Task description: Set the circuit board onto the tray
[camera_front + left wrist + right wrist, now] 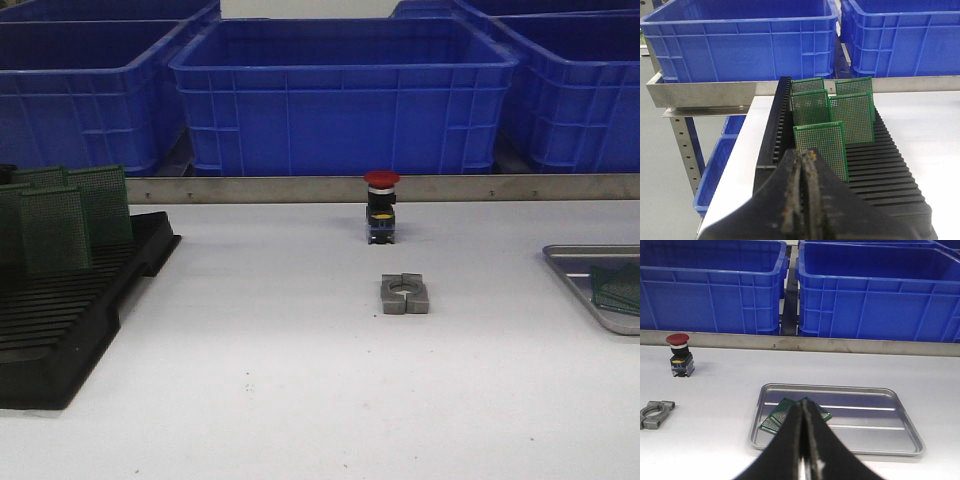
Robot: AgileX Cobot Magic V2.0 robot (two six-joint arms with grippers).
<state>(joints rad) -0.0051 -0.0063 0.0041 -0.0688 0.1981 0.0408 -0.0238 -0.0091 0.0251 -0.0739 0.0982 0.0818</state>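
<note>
Several green circuit boards [822, 141] stand upright in the slots of a black rack [890, 175] at the table's left side; they also show in the front view [55, 228]. My left gripper [802, 156] hovers just in front of the nearest board, jaws shut with nothing between them. The grey metal tray [865, 417] lies at the table's right edge [575, 262]. Two green circuit boards [776, 419] lie flat and overlapping in it. My right gripper [804, 404] is shut and empty over the tray's near side, covering part of those boards. Neither gripper appears in the front view.
A red-capped push button [381, 206] and a grey metal clamp [405, 294] sit mid-table between rack and tray. Blue plastic crates [345, 90] line a steel rail [300, 188] at the table's far edge. The rack [60, 330] lies close to the table's left edge.
</note>
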